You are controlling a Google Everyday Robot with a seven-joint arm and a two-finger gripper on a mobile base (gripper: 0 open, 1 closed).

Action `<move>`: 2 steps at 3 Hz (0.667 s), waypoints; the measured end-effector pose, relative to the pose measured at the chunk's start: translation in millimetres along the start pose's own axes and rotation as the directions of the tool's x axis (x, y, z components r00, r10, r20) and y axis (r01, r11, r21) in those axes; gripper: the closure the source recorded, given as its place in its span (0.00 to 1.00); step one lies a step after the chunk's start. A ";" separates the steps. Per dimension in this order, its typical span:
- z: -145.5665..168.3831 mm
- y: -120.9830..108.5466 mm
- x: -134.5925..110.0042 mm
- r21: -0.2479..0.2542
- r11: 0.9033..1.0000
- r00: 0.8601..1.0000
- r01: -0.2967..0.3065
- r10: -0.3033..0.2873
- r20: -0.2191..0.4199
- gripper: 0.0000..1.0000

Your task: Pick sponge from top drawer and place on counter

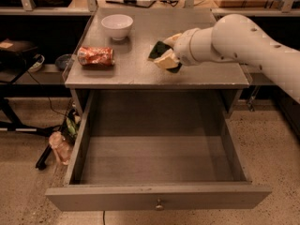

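Here, a crushed can [95, 56] and a bowl [116, 25] are set on the bench's [136, 74] left side. Right of them, the sponge [158, 50] is gripped by the jaws at the bench's middle, likely for release. The drawer [154, 203] below is open and empty.

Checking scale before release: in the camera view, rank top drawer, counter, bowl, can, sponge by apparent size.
1. top drawer, though nearest the camera.
2. counter.
3. white bowl and red can, about alike.
4. sponge, partly hidden, held by the gripper over the counter's middle.
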State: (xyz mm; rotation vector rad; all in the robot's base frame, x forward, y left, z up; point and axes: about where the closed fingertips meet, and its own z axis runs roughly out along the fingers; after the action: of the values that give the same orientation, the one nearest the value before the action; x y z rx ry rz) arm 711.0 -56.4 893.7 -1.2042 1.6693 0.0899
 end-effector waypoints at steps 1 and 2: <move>0.1 0.4 -0.5 -0.003 1.000 1.000 0.000 0.000 0.000 0.73; 0.1 0.5 -0.5 -0.004 1.000 1.000 0.000 0.000 0.000 0.50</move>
State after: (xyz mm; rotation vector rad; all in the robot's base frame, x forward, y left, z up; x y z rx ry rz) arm 710.7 -55.8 893.8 -1.2073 1.6699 0.0923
